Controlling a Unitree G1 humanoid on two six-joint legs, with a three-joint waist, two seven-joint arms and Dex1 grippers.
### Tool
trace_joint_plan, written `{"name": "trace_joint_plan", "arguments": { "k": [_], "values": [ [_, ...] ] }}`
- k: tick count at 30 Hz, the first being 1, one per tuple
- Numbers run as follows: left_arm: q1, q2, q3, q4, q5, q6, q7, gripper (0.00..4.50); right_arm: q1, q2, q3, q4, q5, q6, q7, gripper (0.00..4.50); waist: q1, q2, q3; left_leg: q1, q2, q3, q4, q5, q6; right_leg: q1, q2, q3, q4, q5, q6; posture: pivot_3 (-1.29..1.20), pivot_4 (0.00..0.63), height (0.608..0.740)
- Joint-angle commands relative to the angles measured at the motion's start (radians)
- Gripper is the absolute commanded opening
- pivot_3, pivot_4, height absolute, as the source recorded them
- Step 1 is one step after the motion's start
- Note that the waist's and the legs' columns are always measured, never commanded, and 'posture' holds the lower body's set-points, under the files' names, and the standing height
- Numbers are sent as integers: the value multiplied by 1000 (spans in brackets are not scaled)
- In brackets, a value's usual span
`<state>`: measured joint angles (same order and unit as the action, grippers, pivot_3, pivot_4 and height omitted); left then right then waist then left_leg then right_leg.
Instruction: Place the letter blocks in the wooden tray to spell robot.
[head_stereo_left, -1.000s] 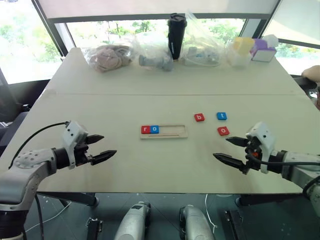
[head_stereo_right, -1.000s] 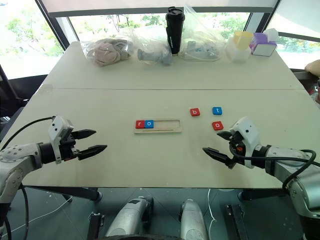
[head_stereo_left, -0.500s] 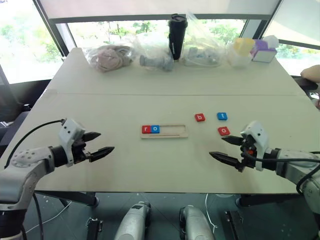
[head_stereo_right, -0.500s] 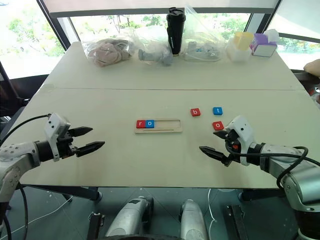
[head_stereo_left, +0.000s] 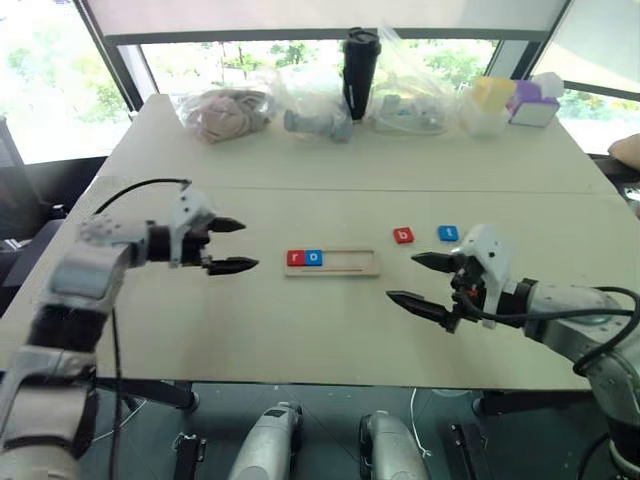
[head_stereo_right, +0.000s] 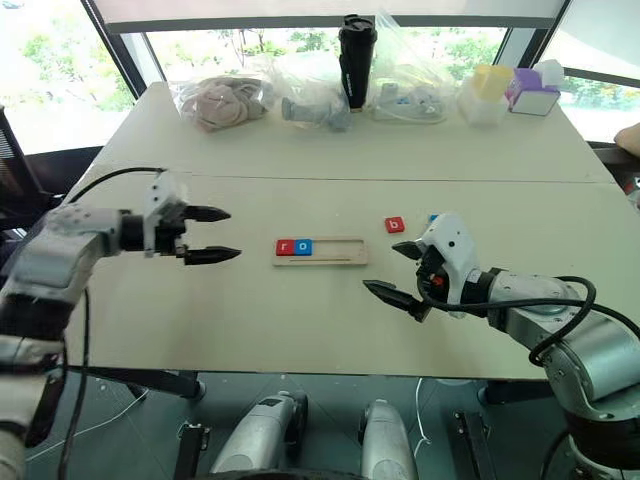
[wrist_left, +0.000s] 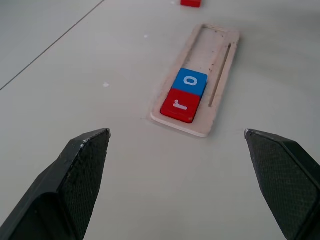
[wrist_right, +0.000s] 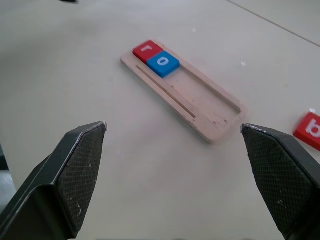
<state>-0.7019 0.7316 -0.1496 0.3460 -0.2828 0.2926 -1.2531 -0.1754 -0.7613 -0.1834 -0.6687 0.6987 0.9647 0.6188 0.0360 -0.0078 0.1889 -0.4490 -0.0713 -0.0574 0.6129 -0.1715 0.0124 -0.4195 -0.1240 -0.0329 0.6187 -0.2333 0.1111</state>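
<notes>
At the centre of the head views the wooden tray (head_stereo_left: 330, 262) lies flat on the pale table (head_stereo_left: 300, 330), its long side running left to right. The red r tile (head_stereo_left: 295, 258) and the blue o tile (head_stereo_left: 314, 258) sit touching at its left end, so the right part of the tray is bare, likely left for the three letters to come. The red b tile (head_stereo_left: 403, 236) and the blue t tile (head_stereo_left: 447, 233) lie loose on the table, right of the tray. The left gripper (head_stereo_left: 232, 246), left of centre, hangs with fingers spread apart and empty, aimed at the tray's left end. The right gripper (head_stereo_left: 418, 281), lower right of centre, is likewise spread and empty, just below the loose tiles, probably placed to fetch the b.
</notes>
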Motion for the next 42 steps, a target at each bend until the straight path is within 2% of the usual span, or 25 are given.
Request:
{"name": "trace_joint_plan", "arguments": {
  "k": [1, 4, 10, 19, 21, 24, 25, 26, 32, 35, 39, 42],
  "values": [
    [-102, -82, -55, 201, 77, -131, -57, 4500, -6, 22, -20, -81, 46, 34, -63, 4458, 2, 0, 0, 0, 0, 0, 0, 0, 0, 0, 0, 0, 0, 0, 0, 0, 150, 740],
    [-209, -181, -99, 416, 143, -247, -100, 4500, 35, 18, -28, -152, 74, 64, -98, 4458, 7, -1, 0, -1, 0, -1, 1, 0, 1, 0, 1, 0, 0, 1, 1, 0, 150, 740],
    [-349, -285, -115, 722, 247, -435, -111, 4500, 91, 34, -42, -220, 108, 90, -172, 4458, 1, -3, 1, -3, 0, 0, 4, 0, 2, 0, 1, -1, 0, 4, 8, 0, 150, 740],
    [-378, -349, -163, 891, 411, -614, -58, 4500, 180, 58, -26, -226, 60, 33, -226, 4458, 4, -3, 0, -3, 0, -1, 9, 0, 3, 2, 2, -1, 2, 7, 12, 0, 150, 740],
    [-375, -357, -160, 904, 422, -619, -51, 4500, 202, 52, -25, -221, 44, 13, -223, 4458, 3, -3, 0, 0, 1, -2, 11, -1, 4, 6, 2, -2, 1, 7, 12, 0, 150, 740],
    [-374, -368, -142, 916, 414, -603, -57, 3680, 215, 47, -23, -212, 32, -8, -214, 4500, 2, -3, -1, 6, 1, -1, 11, -3, 4, 14, 2, -2, -4, 6, 10, 0, 150, 740],
    [-374, -371, -135, 918, 411, -598, -60, 3278, 217, 46, -22, -208, 28, -14, -211, 4500, 2, -3, -1, 6, 1, -1, 12, -4, 2, 15, 2, -2, -5, 5, 10, 0, 150, 740],
    [-374, -373, -130, 919, 410, -594, -61, 3136, 219, 45, -21, -205, 25, -19, -208, 4500, 2, -3, -1, 6, 1, -1, 13, -4, 2, 15, 2, -2, -5, 5, 11, 0, 150, 740],
    [-373, -385, -99, 902, 401, -575, -68, 3136, 226, 40, -11, -167, -1, -49, -185, 4500, 4, -3, -1, 5, 1, -1, 14, -5, 3, 15, 2, -3, -5, 7, 8, 0, 150, 740],
    [-359, -378, -78, 845, 370, -579, -128, 3136, 228, 29, -21, -141, -10, -55, -173, 4500, 4, -3, -1, 5, 1, -1, 15, -5, 3, 15, 2, -3, -5, 7, 8, 0, 150, 740],
    [-273, -323, -76, 652, 326, -562, -249, 3136, 234, 4, -60, -110, -10, -52, -153, 4500, 0, -3, -1, 4, 1, -1, 15, -5, 4, 14, 2, -3, -5, 7, 8, 0, 150, 740],
    [-192, -272, -91, 492, 325, -529, -269, 3136, 237, -7, -68, -90, -17, -56, -146, 4500, -2, -2, 0, 3, 2, -1, 14, -4, 6, 12, 2, -2, -5, 7, 8, 0, 150, 740]
  ]
}}
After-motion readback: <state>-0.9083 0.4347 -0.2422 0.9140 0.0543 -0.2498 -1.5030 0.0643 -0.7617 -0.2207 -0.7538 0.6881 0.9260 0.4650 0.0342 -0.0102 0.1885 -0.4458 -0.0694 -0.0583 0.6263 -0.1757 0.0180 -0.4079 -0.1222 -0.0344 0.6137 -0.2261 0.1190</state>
